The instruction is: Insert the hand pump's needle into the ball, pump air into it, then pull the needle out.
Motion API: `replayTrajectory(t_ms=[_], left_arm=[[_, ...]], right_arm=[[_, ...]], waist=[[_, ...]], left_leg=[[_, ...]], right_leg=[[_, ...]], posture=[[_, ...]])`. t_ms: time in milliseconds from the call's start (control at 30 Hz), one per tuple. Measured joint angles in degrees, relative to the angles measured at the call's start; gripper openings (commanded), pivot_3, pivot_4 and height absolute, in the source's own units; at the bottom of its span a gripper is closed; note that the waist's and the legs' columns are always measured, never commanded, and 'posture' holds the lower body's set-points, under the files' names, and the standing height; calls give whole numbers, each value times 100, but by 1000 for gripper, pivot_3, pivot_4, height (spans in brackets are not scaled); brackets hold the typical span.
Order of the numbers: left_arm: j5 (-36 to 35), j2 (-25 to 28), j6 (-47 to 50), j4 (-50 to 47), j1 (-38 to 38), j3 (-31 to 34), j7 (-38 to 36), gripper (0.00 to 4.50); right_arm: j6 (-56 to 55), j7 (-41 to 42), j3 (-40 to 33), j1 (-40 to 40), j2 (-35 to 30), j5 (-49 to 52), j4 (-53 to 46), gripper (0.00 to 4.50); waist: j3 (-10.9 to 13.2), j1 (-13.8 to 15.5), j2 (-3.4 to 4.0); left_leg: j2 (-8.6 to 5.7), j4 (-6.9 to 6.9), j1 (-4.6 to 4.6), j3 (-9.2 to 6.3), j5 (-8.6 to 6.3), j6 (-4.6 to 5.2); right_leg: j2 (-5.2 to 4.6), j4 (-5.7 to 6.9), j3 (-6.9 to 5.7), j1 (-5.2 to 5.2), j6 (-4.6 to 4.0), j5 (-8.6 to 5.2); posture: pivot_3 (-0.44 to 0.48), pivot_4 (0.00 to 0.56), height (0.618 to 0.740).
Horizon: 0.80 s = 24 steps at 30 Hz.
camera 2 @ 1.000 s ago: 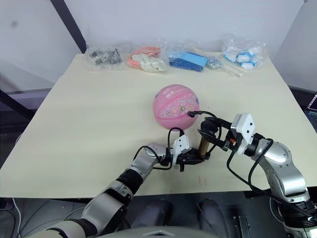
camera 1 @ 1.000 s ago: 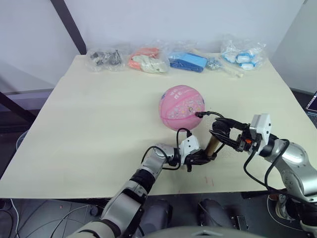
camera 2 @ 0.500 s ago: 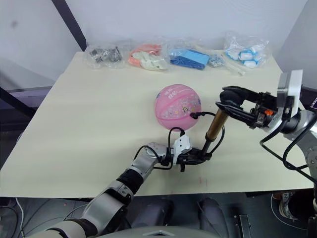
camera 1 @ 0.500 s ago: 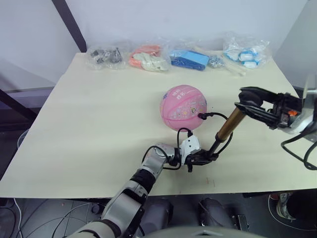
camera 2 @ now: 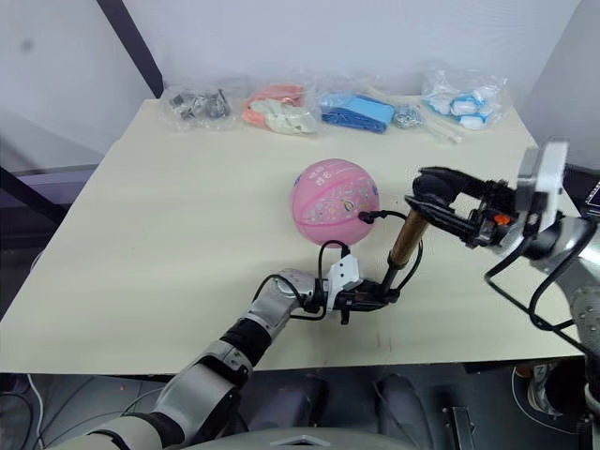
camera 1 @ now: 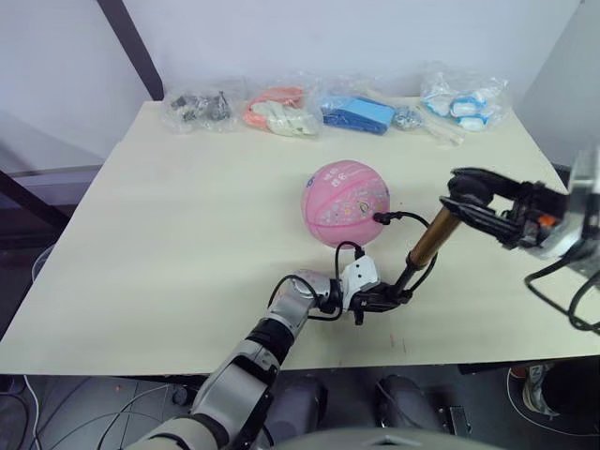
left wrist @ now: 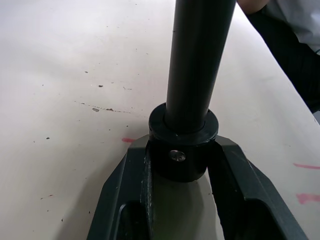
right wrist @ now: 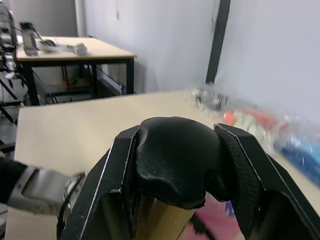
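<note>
We see the ball [camera 1: 345, 202], pink with printed marks, mid-worktop toward the far edge | the hand pump [camera 1: 424, 246], bronze-gold, tilted, base near the near edge, handle raised | its black hose [camera 1: 405, 217] meets the ball's right side; we cannot make out the needle

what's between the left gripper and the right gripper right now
The hand pump spans the gap in the left eye view: left gripper clamps its base, right gripper its handle. Its hose loops to the ball.
</note>
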Motion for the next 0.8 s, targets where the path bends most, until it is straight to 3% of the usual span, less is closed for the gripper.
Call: replayTrajectory(t_ms=[500, 600, 800], left_arm=[[62, -3, 0, 7, 13, 0, 28, 1078], [56, -12, 0, 9, 10, 3, 25, 1078], [-9, -44, 0, 14, -9, 18, -17, 1078]], right_arm=[[-1190, 57, 1040, 886, 416, -1506, 445, 1906], [-1051, 59, 972, 763, 364, -1420, 467, 1906], [38, 172, 191, -38, -215, -99, 375, 1906]], waist=[[-30, -1, -15], [-28, 0, -13], [3, 12, 14]], left_leg=[[3, 0, 9, -2, 1, -2], [3, 0, 6, -2, 1, -2], [-1, 2, -14, -3, 1, -1]], right_leg=[[10, 2, 1, 2, 0, 0], [9, 1, 1, 1, 0, 0], [1, -1, -1, -7, -2, 1]], posture=[[0, 150, 740], [0, 150, 740], [0, 150, 740]])
